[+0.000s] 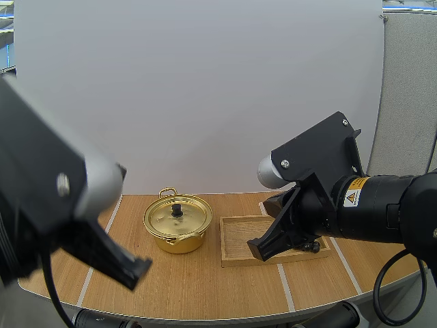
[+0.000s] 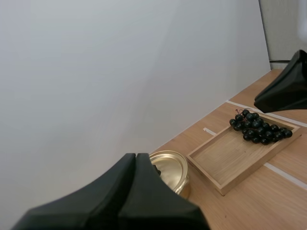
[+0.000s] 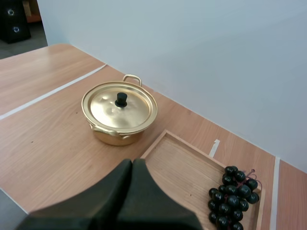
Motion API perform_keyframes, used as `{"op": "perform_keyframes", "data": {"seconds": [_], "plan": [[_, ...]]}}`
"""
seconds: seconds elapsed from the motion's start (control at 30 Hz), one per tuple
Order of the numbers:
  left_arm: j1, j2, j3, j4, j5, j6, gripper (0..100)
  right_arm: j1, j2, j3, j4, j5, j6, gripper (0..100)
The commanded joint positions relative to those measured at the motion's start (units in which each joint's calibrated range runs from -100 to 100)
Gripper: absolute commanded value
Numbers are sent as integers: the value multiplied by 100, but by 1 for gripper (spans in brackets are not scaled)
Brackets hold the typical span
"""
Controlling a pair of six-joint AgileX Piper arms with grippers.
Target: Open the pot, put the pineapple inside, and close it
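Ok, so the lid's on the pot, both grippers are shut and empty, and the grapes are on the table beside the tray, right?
Not quite: the grapes lie inside the tray, as the right wrist view shows. The lid is on the pot, and the left gripper and right gripper are shut and empty.
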Motion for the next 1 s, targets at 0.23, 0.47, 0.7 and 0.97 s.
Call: {"op": "perform_keyframes", "data": {"seconds": [0.23,0.47,0.7,0.97], "plan": [[-18,-34,379,-146,-758,-526,0,-301,-689,-21,152,-518,14,0],[-18,-34,379,-146,-1009,-611,0,-364,-1134,-89,110,-1493,-22,0],[-18,-34,406,-78,-2321,-611,0,-364,-1134,-89,125,-2060,-22,0],[-18,-34,1477,323,-5761,-611,0,-364,-1134,229,96,-3155,15,0]]}}
